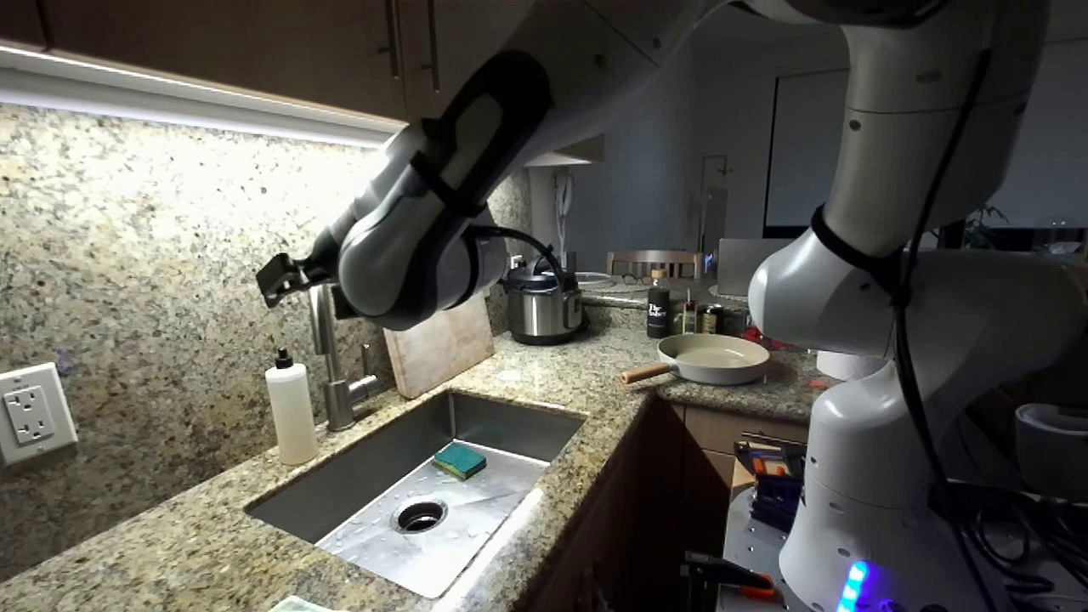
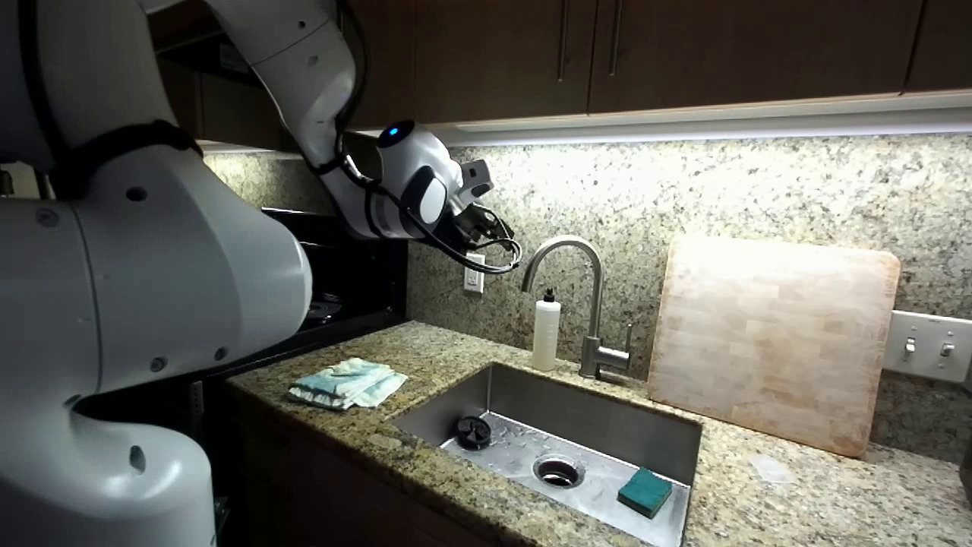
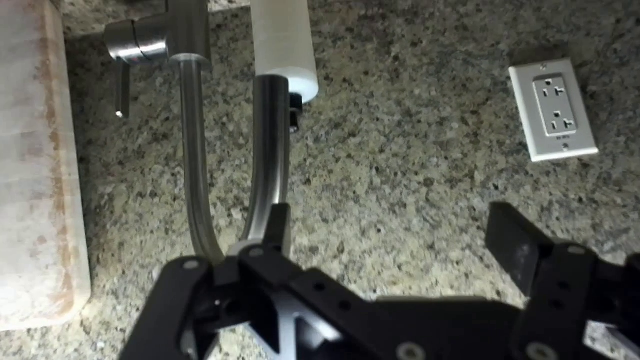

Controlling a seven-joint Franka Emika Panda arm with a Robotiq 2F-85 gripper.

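Observation:
My gripper (image 3: 390, 215) is open with nothing between its fingers, in front of the granite wall. It also shows in both exterior views (image 1: 285, 276) (image 2: 493, 226), raised above the counter near the faucet. The metal faucet (image 2: 596, 304) stands behind the sink; in the wrist view its curved neck (image 3: 270, 150) passes behind the left finger, and I cannot tell whether they touch. A pale soap bottle (image 1: 291, 412) with a black cap stands beside the faucet; it hangs upside down in the wrist view (image 3: 285, 45). A green sponge (image 1: 460, 460) lies in the sink (image 1: 501, 510), also visible in an exterior view (image 2: 645, 492).
A wooden cutting board (image 2: 774, 342) leans on the wall by the faucet. A folded cloth (image 2: 349, 382) lies left of the sink. A black drain piece (image 2: 473, 432) is in the sink. A pan (image 1: 714, 359) and a pressure cooker (image 1: 544, 308) stand on the counter. Cabinets (image 2: 501, 61) hang above.

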